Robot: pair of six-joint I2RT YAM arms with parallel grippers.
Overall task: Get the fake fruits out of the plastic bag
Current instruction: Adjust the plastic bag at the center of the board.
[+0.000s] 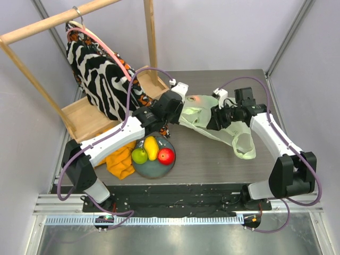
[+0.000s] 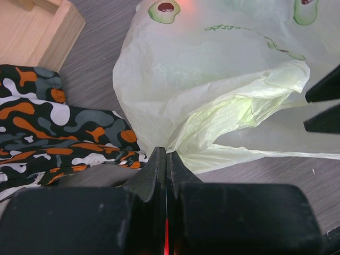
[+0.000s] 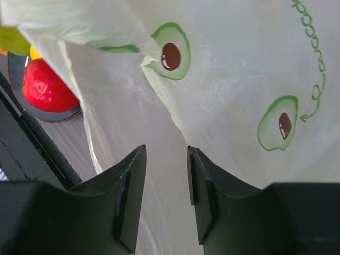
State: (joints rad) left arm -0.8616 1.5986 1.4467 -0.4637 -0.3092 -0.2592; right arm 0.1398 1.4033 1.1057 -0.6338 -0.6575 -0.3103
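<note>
Grey tabletop (image 1: 212, 154), pale green bag (image 1: 199, 114) between our claws.
Our left claw (image 2: 166, 155) is pressed together on the bag's edge; our right claw (image 3: 166, 153) stands spread over it.

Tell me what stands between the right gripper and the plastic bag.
Nothing visible. The right gripper stands open with the plastic bag directly ahead of its fingertips; the left gripper is shut on the bag's edge.
</note>
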